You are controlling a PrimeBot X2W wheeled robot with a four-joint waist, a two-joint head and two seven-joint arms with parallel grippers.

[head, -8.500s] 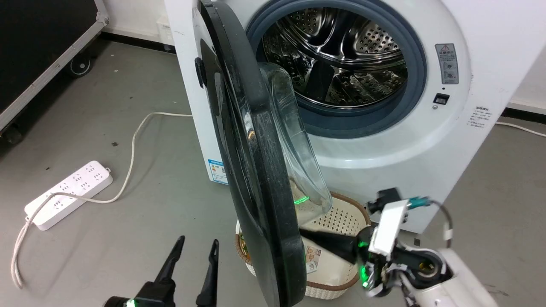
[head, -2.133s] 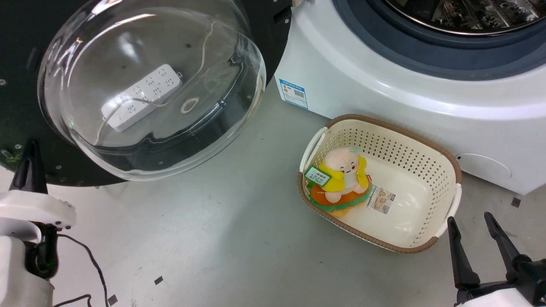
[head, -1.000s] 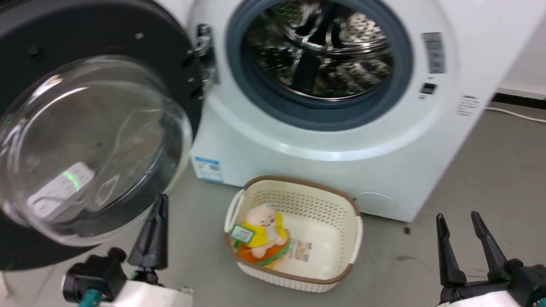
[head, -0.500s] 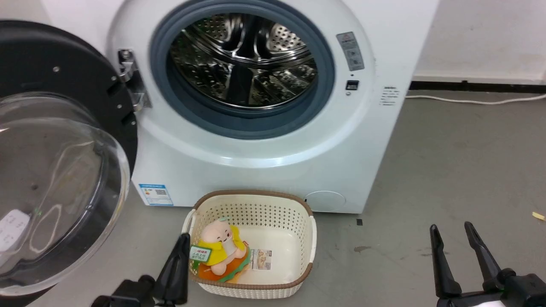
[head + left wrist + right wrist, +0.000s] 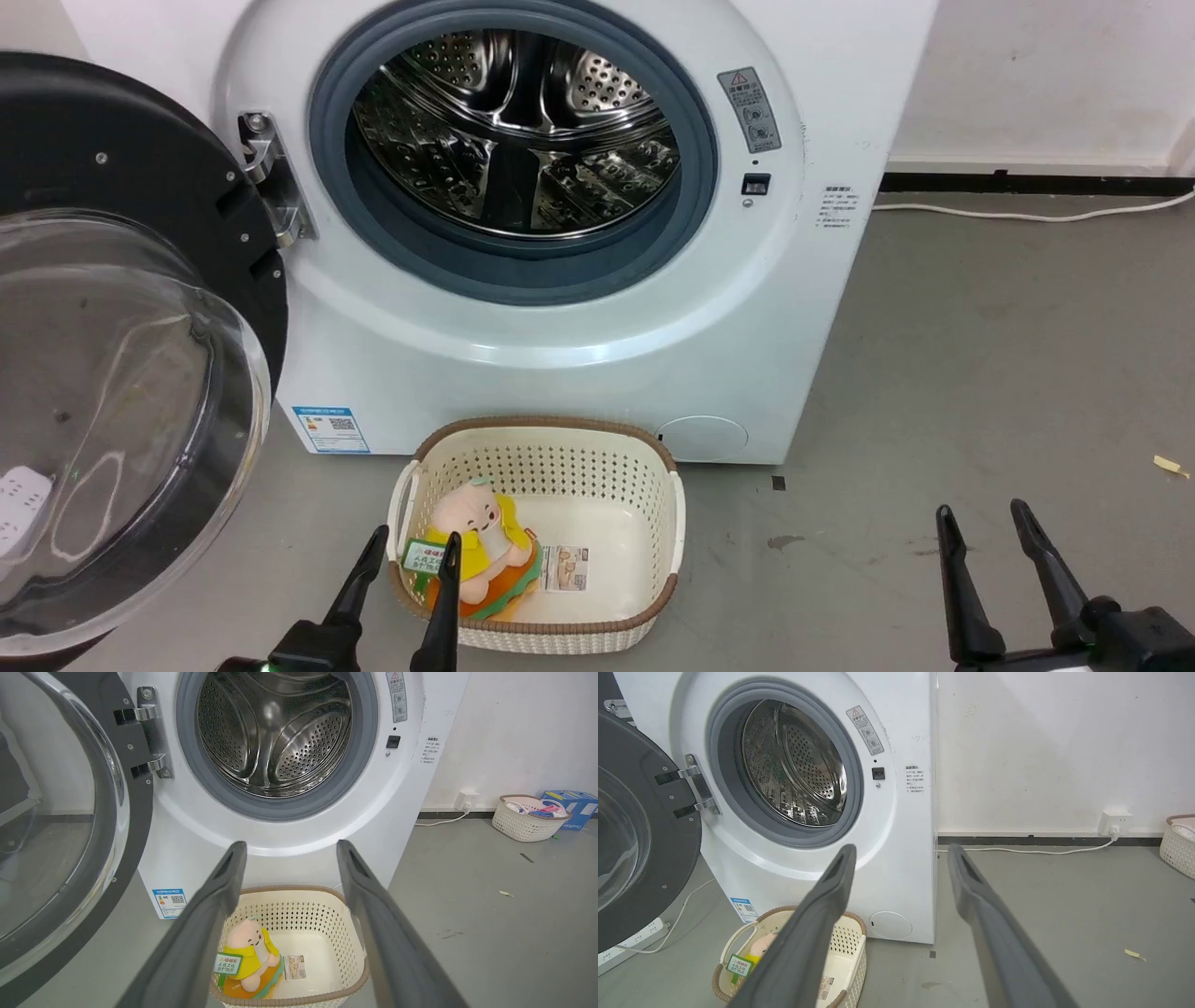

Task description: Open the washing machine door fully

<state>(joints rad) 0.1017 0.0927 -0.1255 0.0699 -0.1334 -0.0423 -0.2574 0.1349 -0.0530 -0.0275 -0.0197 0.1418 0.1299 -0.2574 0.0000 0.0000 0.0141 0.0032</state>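
The white washing machine [image 5: 597, 308] stands ahead with its steel drum exposed. Its black washing machine door [image 5: 140, 168] is swung wide to the left on the metal hinge [image 5: 266, 177], inner side and clear glass bowl [image 5: 112, 411] facing me. In the left wrist view the door [image 5: 135, 798] and machine [image 5: 289, 830] sit ahead of the fingers; in the right wrist view the door [image 5: 658, 849] hangs left of the machine [image 5: 896, 826]. My left gripper [image 5: 415, 546] is open at the bottom, in front of the basket, holding nothing. My right gripper [image 5: 980, 518] is open at the lower right, over bare floor.
A cream perforated basket [image 5: 644, 467] holding a plush toy [image 5: 476, 551] sits on the floor before the machine. A white power strip [image 5: 626, 942] lies behind the door. A cable [image 5: 1027, 217] runs along the back wall. Another basket [image 5: 528, 819] and a blue box [image 5: 572, 807] stand far right.
The head camera has turned to face the machine squarely. The door went from half open to swung wide left. My left gripper is still at the bottom, left of centre, both fingers showing.
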